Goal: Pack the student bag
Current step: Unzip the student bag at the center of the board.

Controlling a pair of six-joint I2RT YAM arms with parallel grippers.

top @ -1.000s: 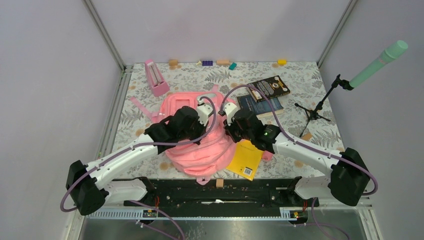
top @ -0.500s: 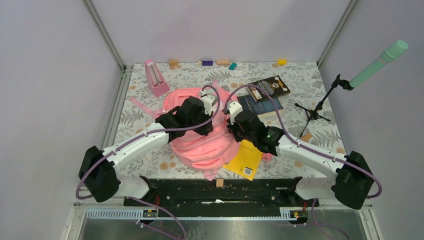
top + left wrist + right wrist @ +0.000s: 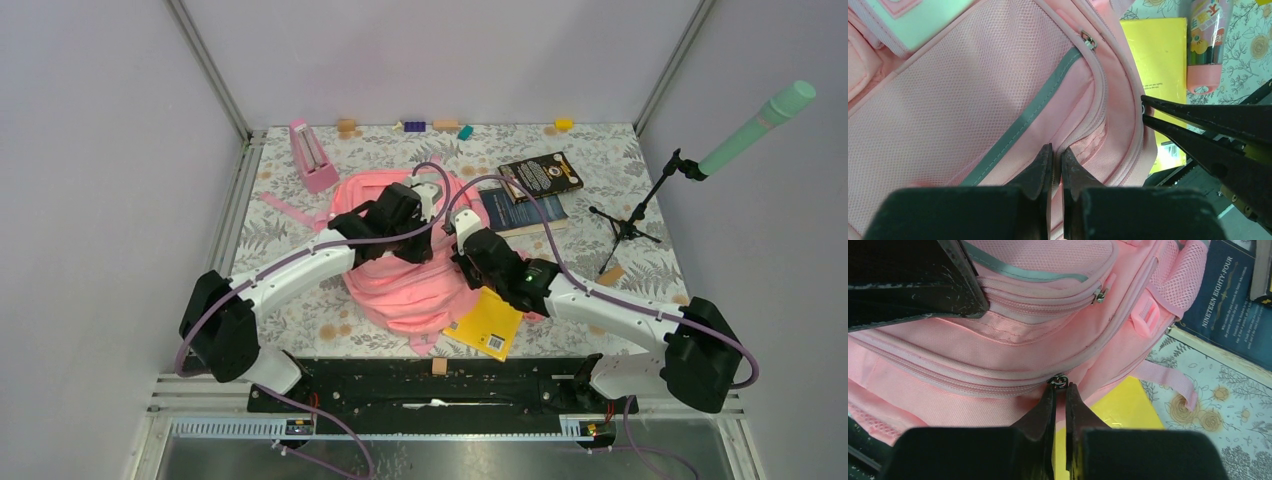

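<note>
The student bag (image 3: 400, 290) is a soft pink backpack lying in the middle of the table, with a grey strip (image 3: 1023, 125) across its front pocket. My left gripper (image 3: 430, 248) is shut on a fold of pink fabric by a pocket seam (image 3: 1057, 150). Just to its right, my right gripper (image 3: 458, 262) is shut on a metal zipper pull (image 3: 1059, 380) on the bag's side (image 3: 1023, 355). In the left wrist view the right gripper's fingers (image 3: 1198, 125) reach in from the right. A yellow book (image 3: 490, 320) lies partly under the bag's near right edge.
A dark blue book (image 3: 515, 212) and a black book (image 3: 540, 175) lie right of the bag. A pink bottle (image 3: 1205, 40) lies past the yellow book. A pink metronome (image 3: 313, 157) stands back left, a microphone stand (image 3: 630, 220) at right, and small blocks (image 3: 440, 125) line the back edge.
My left arm has reached farther from the near edge, and the bag has shifted that way with it. Both grippers have stayed shut.
</note>
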